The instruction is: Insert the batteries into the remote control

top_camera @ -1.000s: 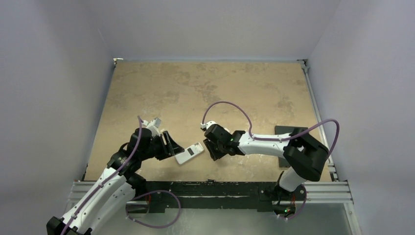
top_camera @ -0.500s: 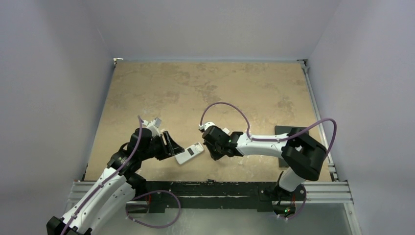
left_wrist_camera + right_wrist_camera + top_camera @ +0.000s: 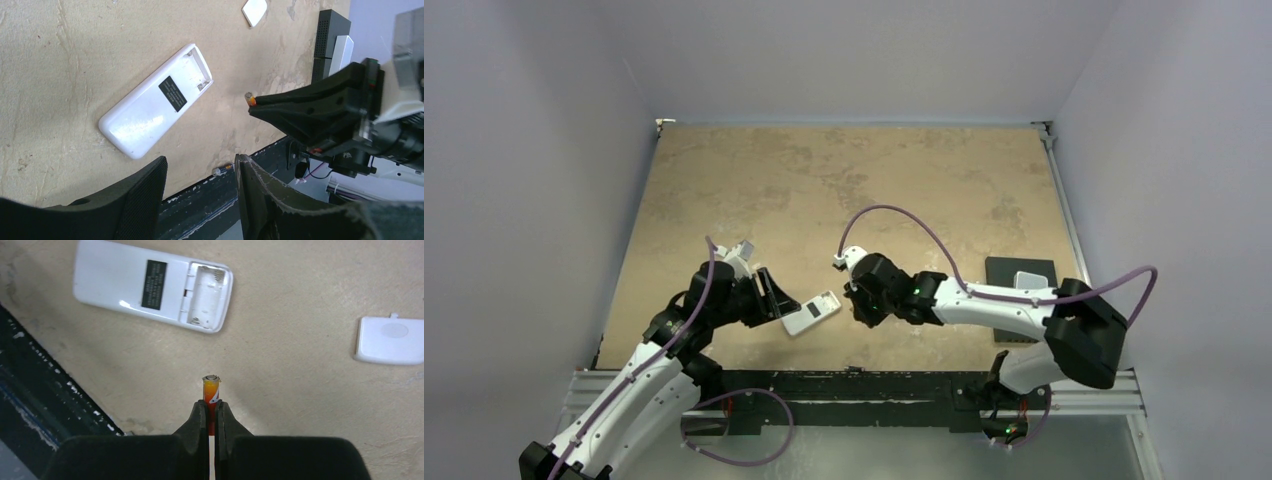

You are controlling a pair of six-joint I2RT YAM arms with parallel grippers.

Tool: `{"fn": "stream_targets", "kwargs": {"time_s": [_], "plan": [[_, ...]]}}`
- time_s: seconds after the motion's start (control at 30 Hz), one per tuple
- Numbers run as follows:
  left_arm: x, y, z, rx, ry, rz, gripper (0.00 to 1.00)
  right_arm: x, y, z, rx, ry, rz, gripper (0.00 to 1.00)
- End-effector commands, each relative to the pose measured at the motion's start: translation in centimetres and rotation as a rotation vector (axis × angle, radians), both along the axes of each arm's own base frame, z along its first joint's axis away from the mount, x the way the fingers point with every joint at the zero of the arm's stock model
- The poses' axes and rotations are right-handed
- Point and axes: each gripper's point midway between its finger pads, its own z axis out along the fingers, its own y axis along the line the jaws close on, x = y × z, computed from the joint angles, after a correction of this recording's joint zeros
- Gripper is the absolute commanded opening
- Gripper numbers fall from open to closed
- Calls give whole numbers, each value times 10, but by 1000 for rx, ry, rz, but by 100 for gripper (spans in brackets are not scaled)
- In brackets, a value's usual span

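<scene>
Remote control (image 3: pixel 811 313): lies flat on the worktop (image 3: pixel 824 180) near its front edge, between the two pincers. The plain white back with a black label faces up. The battery bay at its far-right end is uncovered and holds nothing.

Right arm: elbow folded out at the right. The forearm stretches low and leftward across the worktop. The right pincer (image 3: pixel 210 410) is closed on a battery (image 3: pixel 210 390), an orange-red cylinder gripped by its lower half, metal cap protruding past the fingertips. The battery sits clear of the remote, near the open bay end and not touching it.

Left arm: rises from the front-left base, wrist bent rightward. The left pincer (image 3: pixel 200 175) stands open and holds nothing, its fingers on the near-left side of the remote and not in contact with it.

Second battery (image 3: pixel 222 170): lies at the front lip of the worktop, apart from the remote.

Battery cover (image 3: pixel 390 340): a small white square piece on the worktop beyond the remote's open end, well apart from it.

Dark block (image 3: pixel 1020 272): at the right edge, with a pale grey piece on top.
</scene>
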Motion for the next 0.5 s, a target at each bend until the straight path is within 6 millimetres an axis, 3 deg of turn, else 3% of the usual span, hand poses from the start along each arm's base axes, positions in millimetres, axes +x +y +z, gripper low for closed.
{"fn": "stream_targets", "kwargs": {"time_s": [0.0, 0.47], "plan": [[5, -6, 20, -28, -55, -28, 52, -12, 16, 28, 112, -46, 169, 0], [5, -15, 33, -63, -83, -79, 52, -47, 21, 92, 359, -225, 474, 0]]}}
